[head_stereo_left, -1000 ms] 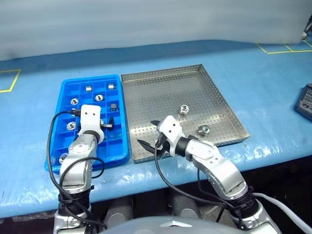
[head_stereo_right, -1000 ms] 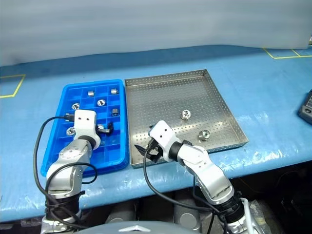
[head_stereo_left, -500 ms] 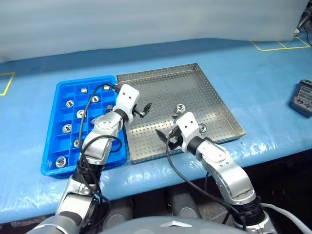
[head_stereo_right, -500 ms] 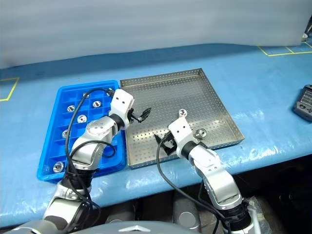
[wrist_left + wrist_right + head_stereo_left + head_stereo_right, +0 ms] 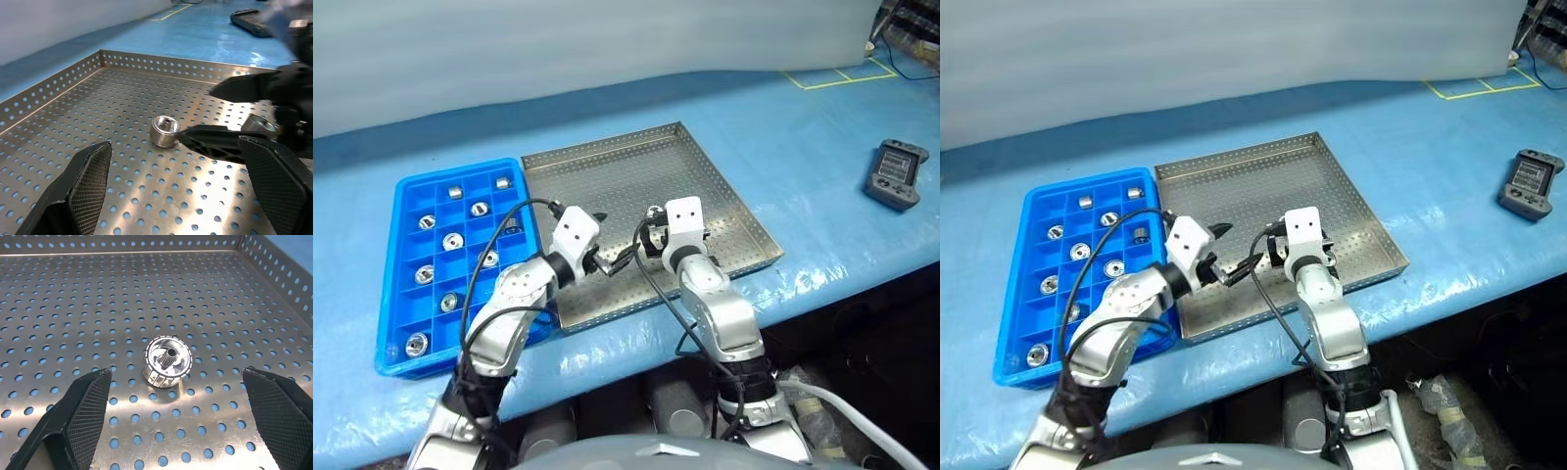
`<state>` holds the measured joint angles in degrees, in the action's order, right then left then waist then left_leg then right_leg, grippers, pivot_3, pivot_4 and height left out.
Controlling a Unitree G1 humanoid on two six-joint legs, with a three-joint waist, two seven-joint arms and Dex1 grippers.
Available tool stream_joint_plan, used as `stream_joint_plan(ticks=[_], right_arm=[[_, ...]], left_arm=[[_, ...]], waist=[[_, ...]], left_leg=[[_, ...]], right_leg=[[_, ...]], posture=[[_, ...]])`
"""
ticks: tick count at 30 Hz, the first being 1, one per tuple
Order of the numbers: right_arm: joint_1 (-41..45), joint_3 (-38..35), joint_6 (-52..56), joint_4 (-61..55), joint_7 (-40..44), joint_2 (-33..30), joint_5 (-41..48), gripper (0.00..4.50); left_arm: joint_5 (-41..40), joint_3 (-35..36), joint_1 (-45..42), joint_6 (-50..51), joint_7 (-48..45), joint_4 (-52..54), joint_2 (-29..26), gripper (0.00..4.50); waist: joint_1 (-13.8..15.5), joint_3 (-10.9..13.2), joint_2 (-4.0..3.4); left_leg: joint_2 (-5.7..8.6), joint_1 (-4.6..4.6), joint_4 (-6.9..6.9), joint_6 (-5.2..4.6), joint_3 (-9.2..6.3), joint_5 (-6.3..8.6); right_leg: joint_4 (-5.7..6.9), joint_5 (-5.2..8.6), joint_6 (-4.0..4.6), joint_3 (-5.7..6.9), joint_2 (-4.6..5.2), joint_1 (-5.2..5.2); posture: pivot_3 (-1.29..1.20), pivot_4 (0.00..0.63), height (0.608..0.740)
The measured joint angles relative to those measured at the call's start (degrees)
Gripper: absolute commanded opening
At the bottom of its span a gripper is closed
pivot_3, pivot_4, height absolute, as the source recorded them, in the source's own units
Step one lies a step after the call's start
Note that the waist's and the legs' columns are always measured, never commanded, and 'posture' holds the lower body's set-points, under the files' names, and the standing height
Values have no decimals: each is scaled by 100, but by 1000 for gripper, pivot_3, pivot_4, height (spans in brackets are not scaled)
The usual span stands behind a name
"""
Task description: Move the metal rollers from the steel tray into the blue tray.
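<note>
Two trays sit side by side on the blue table (image 5: 822, 137): the steel tray (image 5: 607, 166) and, to its left, the blue tray (image 5: 396, 284), several compartments each holding one of the metal rollers (image 5: 444, 241). Both grippers hang over the steel tray, jaws spread wide: the left gripper (image 5: 607, 240), empty, and the right gripper (image 5: 171, 426), a roller (image 5: 166, 361) lying between its fingers, unheld.

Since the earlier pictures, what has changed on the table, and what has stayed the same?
The left gripper left the blue tray and swung right over the steel tray. The right gripper moved forward to a roller lying there. Nothing was grasped; both grippers stayed open, and the rollers lie where they were.
</note>
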<state>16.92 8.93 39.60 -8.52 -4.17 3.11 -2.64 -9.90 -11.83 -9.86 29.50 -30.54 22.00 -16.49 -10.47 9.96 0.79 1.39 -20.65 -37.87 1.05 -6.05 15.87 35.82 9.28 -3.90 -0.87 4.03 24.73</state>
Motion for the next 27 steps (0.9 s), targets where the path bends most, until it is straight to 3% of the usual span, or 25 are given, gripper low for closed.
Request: stream_joint_plan(ticks=[7, 13, 21, 22, 27], right_arm=[[550, -351, -238, 958, -219, 282, 7, 4500], [933, -771, -445, 1668, -465, 457, 101, 4500], [1251, -1051, -787, 2436, -572, 549, 243, 1867], [1251, -1049, -808, 2455, -570, 549, 249, 1689], [1251, -916, -829, 2452, -458, 549, 221, 1695]], left_arm=[[-313, -136, 678, 7, -374, 715, -307, 4474], [-422, -290, 766, 52, -374, 878, -348, 4474], [-425, -705, 852, 111, -283, 981, -263, 4500], [-425, -706, 862, 111, -247, 985, -259, 4500], [-398, -624, 918, 70, 111, 1007, -57, 4500]], waist=[[94, 1, -2], [223, 2, -5], [368, 1, -8], [371, 1, -9], [373, 1, -9]], left_leg=[[0, 1, 0, -2, -2, 1], [0, 3, 3, -2, -1, 1], [0, 3, 5, -3, -1, 1], [0, 3, 5, -3, -1, 1], [0, 3, 5, -3, -1, 1]], right_leg=[[1, 4, 6, 2, 0, 0], [0, 3, 7, 2, -2, 0], [0, 6, 13, 2, -2, 1], [0, 10, 18, 2, -2, 1], [1, 13, 24, 2, -2, 1]], posture=[[-125, 150, 740], [-102, 150, 740], [-89, 150, 740], [-87, 150, 740], [-67, 150, 740]])
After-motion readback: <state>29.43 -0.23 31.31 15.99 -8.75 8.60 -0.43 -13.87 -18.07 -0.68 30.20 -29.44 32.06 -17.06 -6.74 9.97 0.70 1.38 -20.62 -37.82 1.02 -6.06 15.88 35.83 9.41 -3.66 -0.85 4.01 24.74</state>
